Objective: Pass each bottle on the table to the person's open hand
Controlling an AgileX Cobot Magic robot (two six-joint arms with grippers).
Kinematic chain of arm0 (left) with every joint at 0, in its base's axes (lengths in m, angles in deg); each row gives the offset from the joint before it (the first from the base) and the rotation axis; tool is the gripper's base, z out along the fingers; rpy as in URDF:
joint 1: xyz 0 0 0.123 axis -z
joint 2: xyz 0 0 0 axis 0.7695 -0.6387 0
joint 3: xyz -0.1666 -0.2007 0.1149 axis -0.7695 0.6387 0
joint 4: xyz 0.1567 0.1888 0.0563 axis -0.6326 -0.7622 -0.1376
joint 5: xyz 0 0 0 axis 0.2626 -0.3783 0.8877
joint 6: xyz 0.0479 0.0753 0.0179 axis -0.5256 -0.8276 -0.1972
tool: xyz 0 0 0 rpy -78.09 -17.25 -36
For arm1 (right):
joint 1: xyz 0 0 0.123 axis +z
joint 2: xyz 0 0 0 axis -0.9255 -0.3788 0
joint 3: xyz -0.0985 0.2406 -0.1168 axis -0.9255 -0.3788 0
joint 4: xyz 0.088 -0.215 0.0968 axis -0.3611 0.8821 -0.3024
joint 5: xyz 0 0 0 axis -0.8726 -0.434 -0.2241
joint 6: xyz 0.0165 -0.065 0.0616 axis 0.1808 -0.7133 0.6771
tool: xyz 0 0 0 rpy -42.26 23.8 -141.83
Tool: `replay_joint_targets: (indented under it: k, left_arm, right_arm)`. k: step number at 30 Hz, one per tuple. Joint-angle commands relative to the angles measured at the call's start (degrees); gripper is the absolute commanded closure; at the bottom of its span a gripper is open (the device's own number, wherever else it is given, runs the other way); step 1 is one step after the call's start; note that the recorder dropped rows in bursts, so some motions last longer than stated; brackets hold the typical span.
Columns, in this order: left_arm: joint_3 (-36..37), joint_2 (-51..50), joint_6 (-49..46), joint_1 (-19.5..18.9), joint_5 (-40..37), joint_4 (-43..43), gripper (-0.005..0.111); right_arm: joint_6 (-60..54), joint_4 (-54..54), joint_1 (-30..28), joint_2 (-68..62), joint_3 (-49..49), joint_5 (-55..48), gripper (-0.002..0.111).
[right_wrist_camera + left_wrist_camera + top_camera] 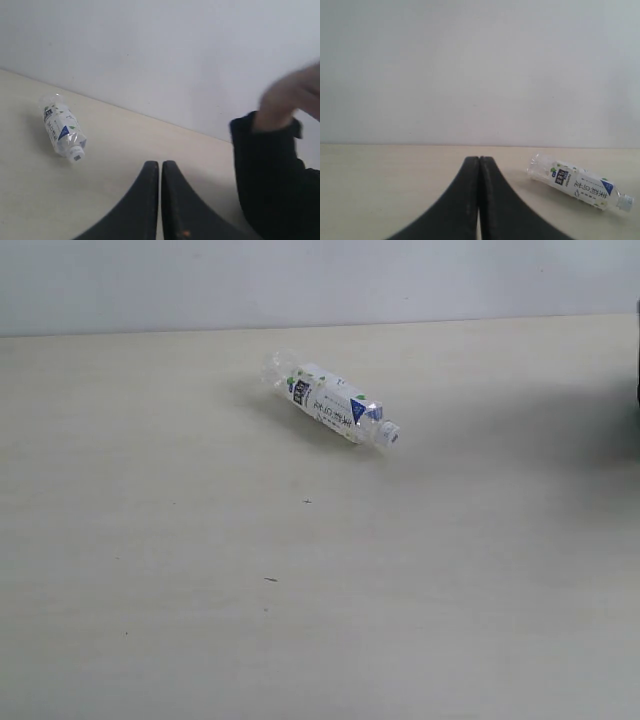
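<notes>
One clear bottle with a white-green-blue label (331, 402) lies on its side on the pale beige table (200, 590), its white cap toward the right; I see no other bottle. The bottle (580, 187) lies ahead of my left gripper (479, 161), whose black fingers are pressed together, empty. The bottle (62, 131) is also far from my right gripper (160, 165), shut with nothing between its fingers. The person's hand (292, 95), blurred, with a black sleeve (272, 175), is raised beside the right gripper. Neither gripper shows in the exterior view.
A plain pale wall (300, 280) rises behind the table's far edge. A dark sliver (637, 350) and a soft shadow sit at the right edge of the exterior view. Small dark specks (270, 579) mark the tabletop.
</notes>
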Motion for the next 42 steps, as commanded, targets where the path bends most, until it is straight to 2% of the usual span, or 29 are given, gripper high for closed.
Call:
replay_joint_targets:
  k: [1,5,9,11,14,17,21,26,30,36,38,42]
  left_arm:
    - [0.1,0.4,-0.3,-0.1,0.1,0.2,0.107]
    - [0.1,0.4,-0.3,-0.1,0.1,0.2,0.107]
    - [0.1,0.4,-0.3,-0.1,0.1,0.2,0.107]
    - [0.1,0.4,-0.3,-0.1,0.1,0.2,0.107]
    - [0.1,0.4,-0.3,-0.1,0.1,0.2,0.107]
    - [0.1,0.4,-0.3,-0.1,0.1,0.2,0.107]
    - [0.1,0.4,-0.3,-0.1,0.1,0.2,0.107]
    - [0.1,0.4,-0.3,-0.1,0.1,0.2,0.107]
    - [0.1,0.4,-0.3,-0.1,0.1,0.2,0.107]
    - [0.1,0.4,-0.3,-0.1,0.1,0.2,0.107]
    - [0.1,0.4,-0.3,-0.1,0.1,0.2,0.107]
    - [0.1,0.4,-0.3,-0.1,0.1,0.2,0.107]
  right_arm:
    - [0.2,1.0,-0.2,0.3,-0.3,4.9,0.104]
    - [0.2,5.3,-0.2,0.3,-0.3,15.7,0.104]
    - [-0.3,9.3,-0.2,0.3,-0.3,33.8,0.104]
    - [-4.1,6.5,-0.2,-0.9,0.6,35.2,0.105]
    - [-18.6,-7.6,-0.2,-8.3,4.3,33.8,0.108]
    - [-37.4,-31.3,-0.2,-17.2,9.5,36.5,0.108]
    - [-67.8,-69.2,-0.2,-32.5,19.5,43.2,0.108]
    - [-109.2,-105.9,-0.2,-52.5,33.2,46.3,0.108]
    - [-112.1,-105.9,-0.2,-65.3,40.4,50.5,0.108]
    - [-113.1,-104.4,-0.2,-75.7,48.2,52.0,0.108]
    - [-113.1,-103.8,-0.2,-77.1,50.3,57.1,0.108]
    - [-113.1,-102.1,-0.3,-80.4,54.9,76.7,0.108]
